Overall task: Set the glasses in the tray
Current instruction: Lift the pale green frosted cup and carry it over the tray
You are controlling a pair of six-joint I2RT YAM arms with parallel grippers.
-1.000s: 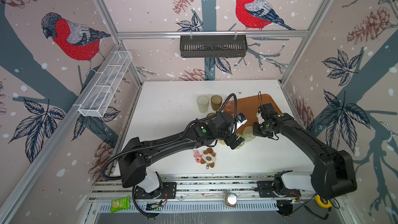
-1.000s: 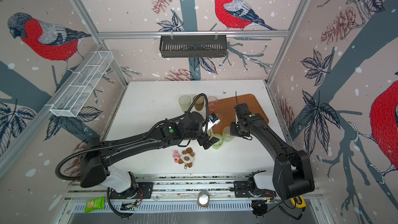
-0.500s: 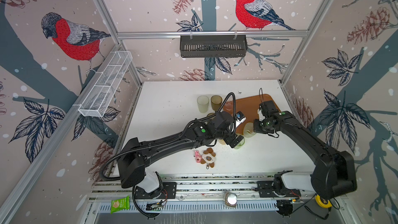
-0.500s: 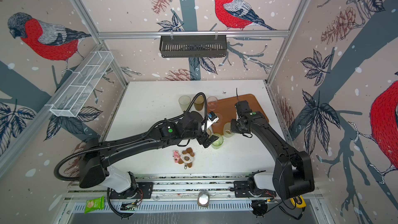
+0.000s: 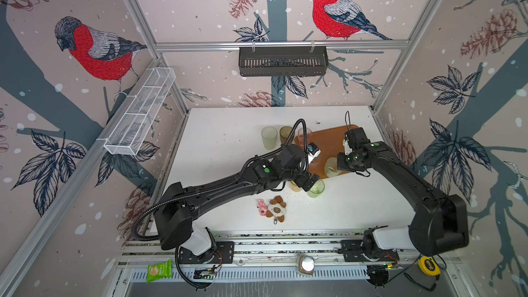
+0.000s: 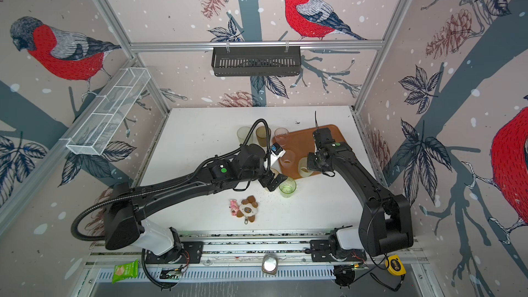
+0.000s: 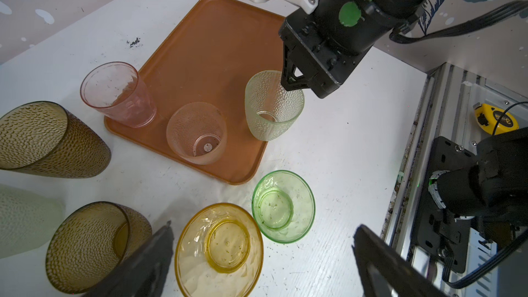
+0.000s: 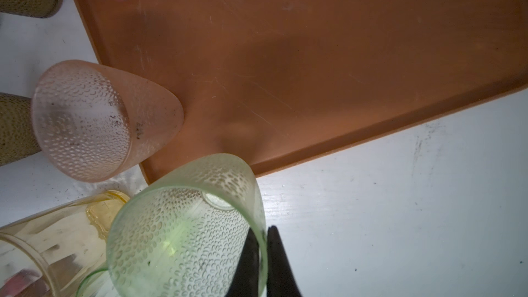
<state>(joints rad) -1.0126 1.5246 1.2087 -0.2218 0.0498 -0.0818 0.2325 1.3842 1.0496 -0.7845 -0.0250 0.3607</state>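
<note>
The pale green dimpled tumbler [image 7: 273,104] has moved farther from the near side of the table [image 7: 343,152] and now hangs over the near edge of the tray [image 7: 205,38]. Frosted and tapering to a narrower base, it stands mouth up. Its long axis is close to vertical with a slight tilt; whether its base touches I cannot tell. The right gripper [image 8: 263,241] pinches its wall at the rim, one finger inside, one outside. The left gripper [image 7: 264,227] is spread wide above the yellow-amber glass [image 7: 220,247] and green glass [image 7: 283,205], both upright just near of the tray.
</note>
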